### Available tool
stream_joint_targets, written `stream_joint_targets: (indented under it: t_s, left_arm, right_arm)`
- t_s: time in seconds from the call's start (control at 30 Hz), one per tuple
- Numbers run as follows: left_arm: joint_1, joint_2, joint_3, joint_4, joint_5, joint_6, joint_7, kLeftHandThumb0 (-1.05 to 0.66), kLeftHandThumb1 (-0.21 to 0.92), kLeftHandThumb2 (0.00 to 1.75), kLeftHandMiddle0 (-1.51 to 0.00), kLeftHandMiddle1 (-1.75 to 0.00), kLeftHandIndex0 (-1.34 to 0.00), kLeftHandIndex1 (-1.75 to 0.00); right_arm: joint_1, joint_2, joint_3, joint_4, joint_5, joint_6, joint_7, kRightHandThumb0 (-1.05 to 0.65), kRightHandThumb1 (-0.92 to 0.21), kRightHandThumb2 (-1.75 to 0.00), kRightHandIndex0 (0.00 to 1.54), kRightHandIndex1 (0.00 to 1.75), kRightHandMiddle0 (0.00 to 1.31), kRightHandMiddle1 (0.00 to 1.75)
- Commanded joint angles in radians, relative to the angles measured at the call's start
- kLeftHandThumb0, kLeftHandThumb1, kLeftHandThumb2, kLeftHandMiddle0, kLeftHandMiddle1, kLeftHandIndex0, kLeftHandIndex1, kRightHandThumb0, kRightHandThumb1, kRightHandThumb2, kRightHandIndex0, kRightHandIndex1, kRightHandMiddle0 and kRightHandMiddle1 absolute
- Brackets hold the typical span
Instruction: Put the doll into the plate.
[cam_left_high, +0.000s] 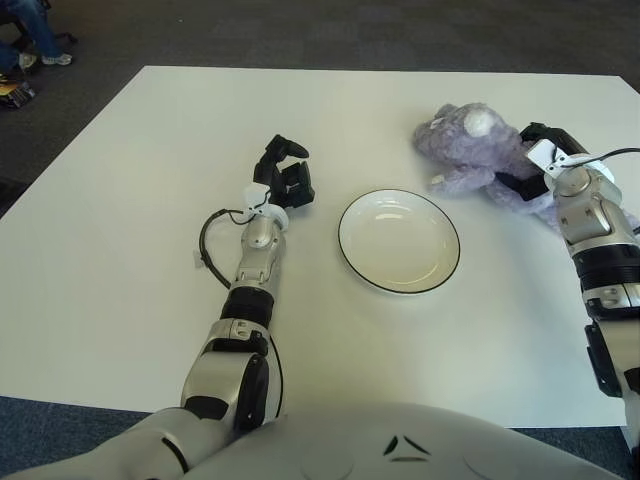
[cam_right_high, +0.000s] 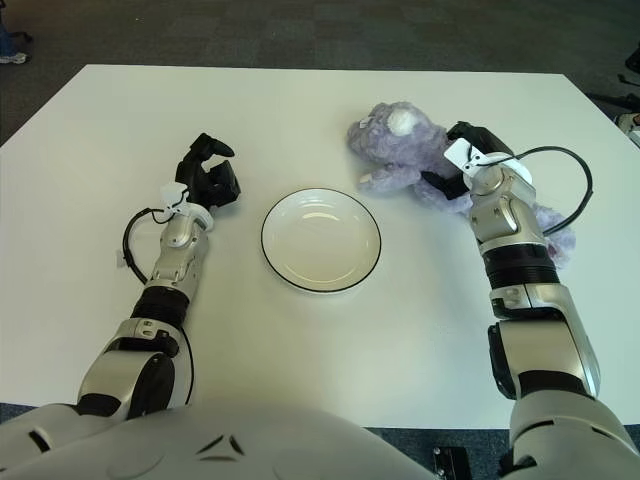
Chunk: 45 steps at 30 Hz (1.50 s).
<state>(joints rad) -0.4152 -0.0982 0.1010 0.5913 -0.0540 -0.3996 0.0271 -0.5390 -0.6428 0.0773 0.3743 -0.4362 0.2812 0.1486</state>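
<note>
A humanoid robot is facing a white table (cam_left_high: 120, 200), its two arms reaching out across the top. A purple stuffed doll (cam_right_high: 400, 150) is lying on the table on the robot's right, just beyond and to the right of a white plate (cam_left_high: 399, 241) with a thin dark rim. The doll is sitting outside the plate, near its far right edge but not overlapping it in either view, and the plate itself is holding nothing.

The right hand (cam_right_high: 462, 165) is pressing into the doll's body from the right side, its dark fingers (cam_right_high: 470, 133) wrapping over the plush where the head meets the rest of the toy. The fingers are curling closed around the fabric (how deep the grip is going cannot be told, since the plush is hiding the fingertips). The doll's head, with a pale patch on top, is pointing toward the middle of the table, and more of its purple body is showing behind the robot's right forearm. A black cable is looping out from the right wrist.

The left hand (cam_left_high: 284, 176) is showing on the table to the left of the plate, well apart from the doll. Its dark fingers are bending loosely inward, one arching up above the others, and they are holding nothing. A thin black cable (cam_left_high: 208, 250) is curving beside the left forearm. Dark carpet (cam_left_high: 300, 30) is surrounding the table.
</note>
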Motion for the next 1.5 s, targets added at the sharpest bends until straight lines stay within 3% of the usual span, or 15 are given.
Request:
stream_joint_targets:
  t_s: [0.0,0.2,0.6,0.77,1.03,1.47]
  left_arm:
    - [0.047,-0.002,0.01,0.049,-0.018,0.0,-0.006,-0.44,0.43,1.17,-1.12,-1.75,-0.52,-1.75]
    - [0.042,-0.001,0.014,0.06,-0.021,-0.003,-0.012,-0.44,0.43,1.17,-1.12,-1.75,-0.52,-1.75]
    - [0.031,0.005,0.018,0.082,-0.025,-0.011,-0.022,-0.44,0.43,1.17,-1.11,-1.75,-0.52,-1.75]
    - [0.03,0.004,0.02,0.084,-0.033,-0.011,-0.029,-0.44,0.43,1.18,-1.11,-1.75,-0.52,-1.75]
    - [0.027,0.004,0.022,0.088,-0.036,-0.013,-0.039,-0.44,0.43,1.17,-1.11,-1.75,-0.52,-1.75]
    - [0.022,0.006,0.022,0.097,-0.033,-0.01,-0.044,-0.44,0.44,1.16,-1.11,-1.75,-0.51,-1.75]
  right_arm:
    - [0.017,-0.027,-0.043,-0.068,0.037,-0.068,0.003,0.55,-0.14,-1.54,0.76,1.75,0.86,1.75]
    - [0.045,-0.022,-0.091,-0.164,0.073,-0.114,0.0,0.54,-0.14,-1.53,0.75,1.75,0.89,1.75]
    - [0.081,0.003,-0.158,-0.38,0.089,-0.097,-0.017,0.53,-0.16,-1.51,0.74,1.75,0.93,1.75]
    - [0.086,0.001,-0.163,-0.44,0.076,-0.114,-0.027,0.53,-0.16,-1.51,0.74,1.75,0.95,1.75]
    - [0.085,0.027,-0.157,-0.515,0.062,-0.218,-0.079,0.55,-0.11,-1.56,0.78,1.75,0.99,1.75]
    - [0.079,0.039,-0.129,-0.578,0.066,-0.246,-0.016,0.57,-0.08,-1.61,0.81,1.75,1.03,1.75]
